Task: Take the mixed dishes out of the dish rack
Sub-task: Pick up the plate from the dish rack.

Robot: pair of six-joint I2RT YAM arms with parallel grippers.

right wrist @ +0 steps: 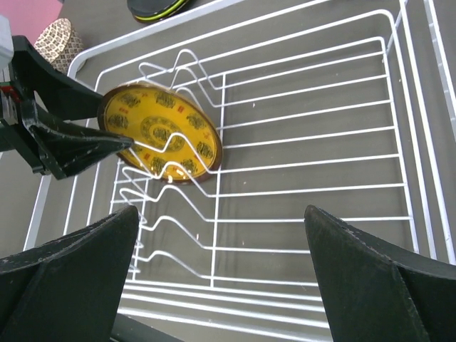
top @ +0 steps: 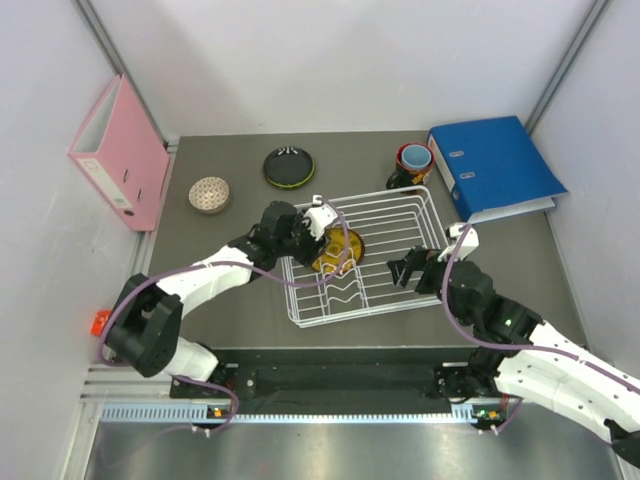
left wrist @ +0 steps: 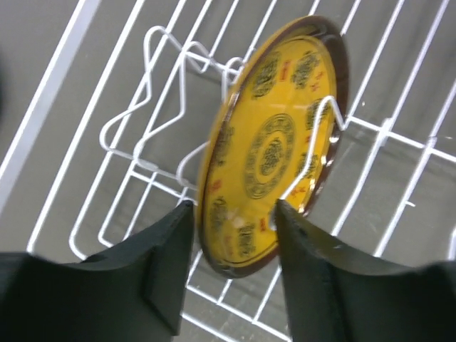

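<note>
Because the plate (left wrist: 274, 149) stands on edge in the rack (top: 385, 245), the left gripper (left wrist: 234, 210) straddles its left rim, one finger on each face; whether they pinch it cannot be told. Right gripper (right wrist: 221, 214) hangs spread wide over the rack, holding nothing.

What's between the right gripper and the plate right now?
Only bare wavy divider wires of the rack lie between the right gripper and the plate; no other dish is there. The right wrist view shows it.
</note>
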